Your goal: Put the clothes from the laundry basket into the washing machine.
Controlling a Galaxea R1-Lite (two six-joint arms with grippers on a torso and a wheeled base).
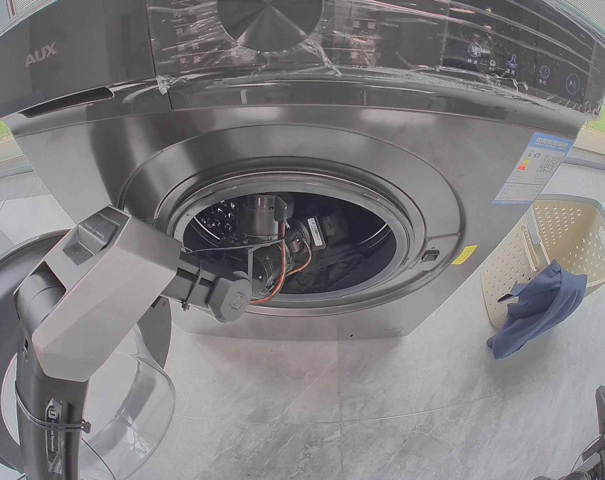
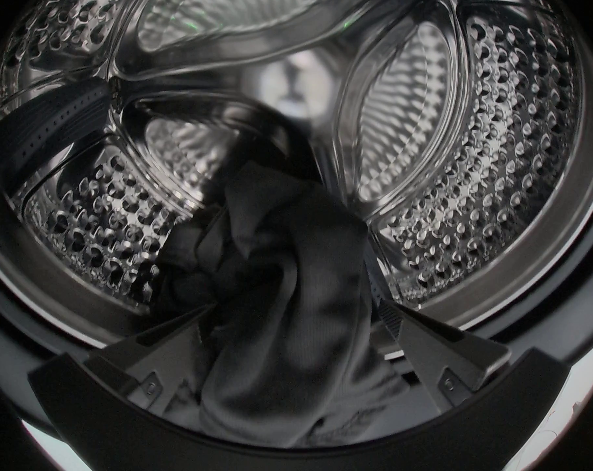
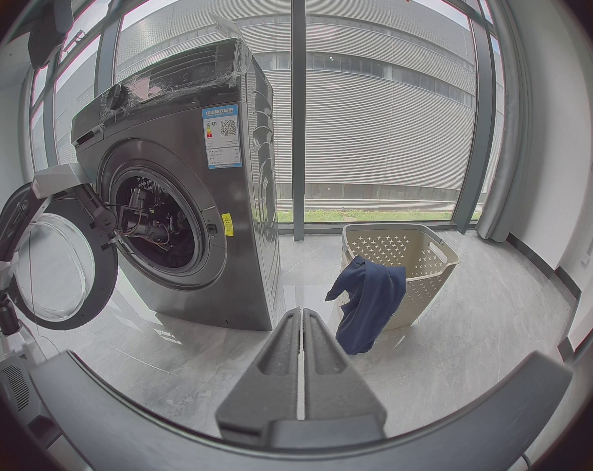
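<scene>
Presenting as a laundry test bay in a glazed commercial building, not a home. Showing washing machine at 12 o'clock, wearing plastic wrap; laundry basket at 2 o'clock; grey stone-tile floor; floor-to-ceiling windows facing a large facade.

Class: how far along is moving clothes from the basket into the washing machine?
Done: a dark crumpled garment lies in the perforated steel drum. In hand: nothing; the left gripper stands open around it, the right gripper is shut, empty. Left: a navy blue garment draped over the cream plastic laundry basket.
</scene>
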